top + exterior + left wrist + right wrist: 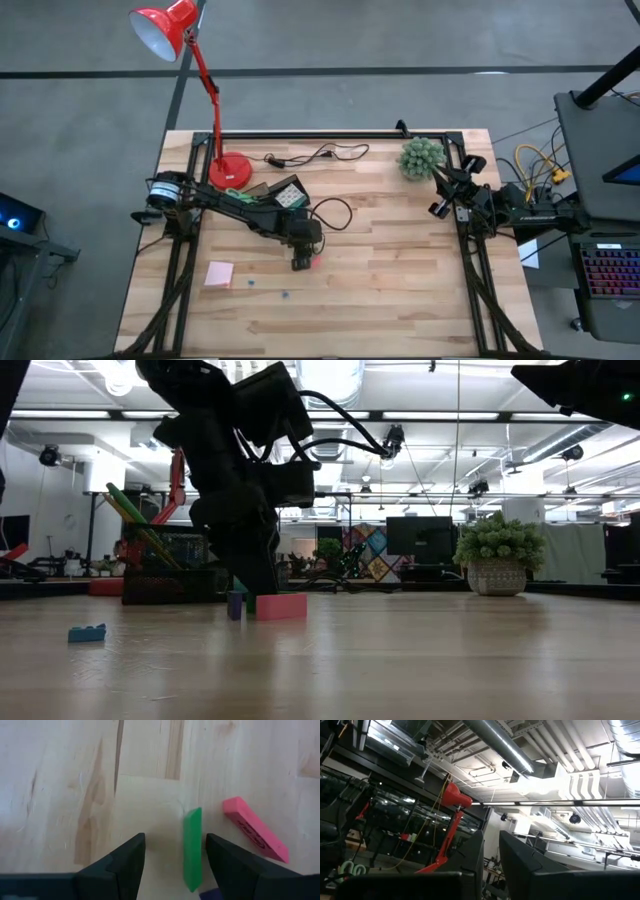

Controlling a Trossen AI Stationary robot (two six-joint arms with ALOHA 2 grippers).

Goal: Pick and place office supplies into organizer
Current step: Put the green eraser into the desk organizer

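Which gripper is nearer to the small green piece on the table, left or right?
Left. The left gripper hangs open directly over the green piece, which lies between its fingers. The right gripper waits far away at the table's right edge.

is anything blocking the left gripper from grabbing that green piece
Nothing visible does. The left gripper is open with the green piece lying between its fingers on bare wood. The pink eraser lies just outside one finger, close but apart from the green piece.

even indoor light, bright ceiling lights point(330, 375) glaring at table level, arm point(235, 470) silhouetted, near table point(400, 670) soft
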